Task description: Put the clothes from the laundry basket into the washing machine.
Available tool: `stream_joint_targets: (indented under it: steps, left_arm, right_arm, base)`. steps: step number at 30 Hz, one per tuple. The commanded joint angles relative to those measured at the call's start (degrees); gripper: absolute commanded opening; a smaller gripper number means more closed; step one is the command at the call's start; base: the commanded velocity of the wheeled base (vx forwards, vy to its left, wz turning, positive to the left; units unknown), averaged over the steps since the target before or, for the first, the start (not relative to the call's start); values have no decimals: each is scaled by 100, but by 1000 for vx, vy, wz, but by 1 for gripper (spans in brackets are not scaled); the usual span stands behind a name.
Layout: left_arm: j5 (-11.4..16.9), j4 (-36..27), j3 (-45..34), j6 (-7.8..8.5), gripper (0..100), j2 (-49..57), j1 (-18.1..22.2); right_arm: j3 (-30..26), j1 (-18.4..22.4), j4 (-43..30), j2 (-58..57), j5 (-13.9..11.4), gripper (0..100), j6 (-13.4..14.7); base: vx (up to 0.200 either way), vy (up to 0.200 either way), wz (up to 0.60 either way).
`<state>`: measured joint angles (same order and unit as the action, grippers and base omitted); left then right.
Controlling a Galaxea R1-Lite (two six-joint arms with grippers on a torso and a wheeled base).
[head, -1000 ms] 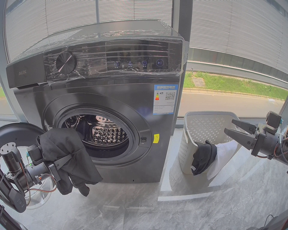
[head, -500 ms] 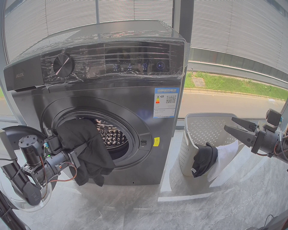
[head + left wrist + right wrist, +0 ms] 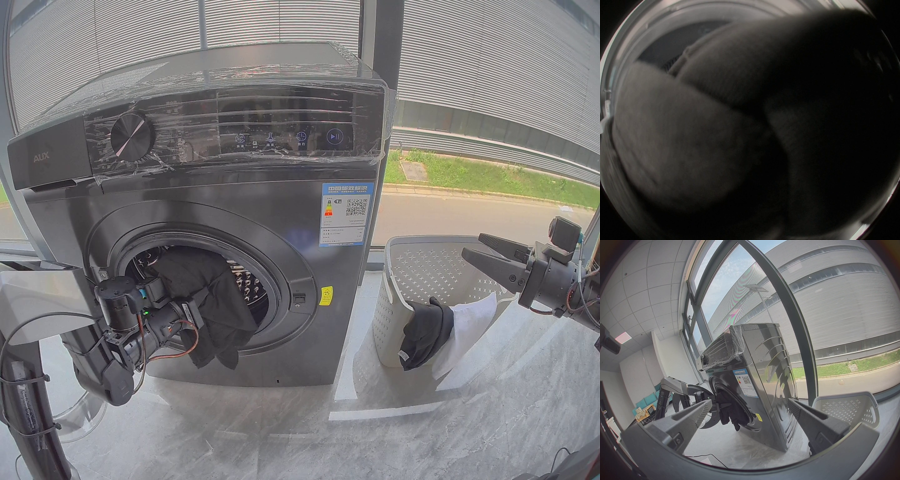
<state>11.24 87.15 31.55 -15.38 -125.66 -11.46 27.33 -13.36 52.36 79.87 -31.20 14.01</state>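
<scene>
Now: black garment (image 3: 187,275) partly inside washing machine (image 3: 262,200) opening, hanging over the rim.
Head: left gripper (image 3: 199,299) clamped on garment at machine's opening; right gripper (image 3: 490,253) spread apart right of machine, above laundry basket (image 3: 425,262). Left wrist: black garment close up. Right wrist: right gripper wide apart, facing machine.

A grey marbled floor (image 3: 387,437) is lit by daylight from tall dark-framed windows (image 3: 487,75), through which a ribbed grey building (image 3: 850,302), a grass strip (image 3: 500,178) and a road (image 3: 475,219) are seen, and a white tiled ceiling (image 3: 647,287) is fitted with a panel light (image 3: 623,337).
</scene>
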Motion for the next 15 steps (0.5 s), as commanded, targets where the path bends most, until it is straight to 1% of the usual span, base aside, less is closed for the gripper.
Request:
stream_joint_targets:
  steps: [1, 2, 3, 4, 6, 10, 12, 15]
  left_arm:
    - [-236, 30, 914, -193, 0, -767, -5]
    - [-324, 39, 1055, -246, 0, -811, -5]
    - [-324, 39, 1055, -246, 0, -811, -5]
    - [-570, 56, 1407, -413, 0, -934, 3]
    - [-702, 65, 1679, -483, 0, -1092, 12]
    - [-737, 92, 2031, -509, 0, -1338, 3]
    - [-746, 100, 2162, -562, 0, -1400, 12]
    - [-860, 100, 2347, -685, 0, -1532, 56]
  right_arm:
    - [97, 9, 2, 160, 8, 100, -3]
    - [97, 18, 2, 169, -1, 100, -3]
    - [97, 18, 2, 169, -1, 100, -3]
    - [97, 70, 2, 195, -1, 100, -30]
    - [106, 106, 2, 195, -1, 100, -30]
    - [97, 114, 2, 213, -1, 100, -21]
    - [97, 114, 2, 222, -1, 100, -30]
    - [97, 132, 2, 239, -1, 100, -30]
  base:
    - [0, 0, 0]
    - [0, 0, 0]
    - [0, 0, 0]
    - [0, 0, 0]
    - [0, 0, 0]
    - [0, 0, 0]
    - [0, 0, 0]
    - [0, 0, 0]
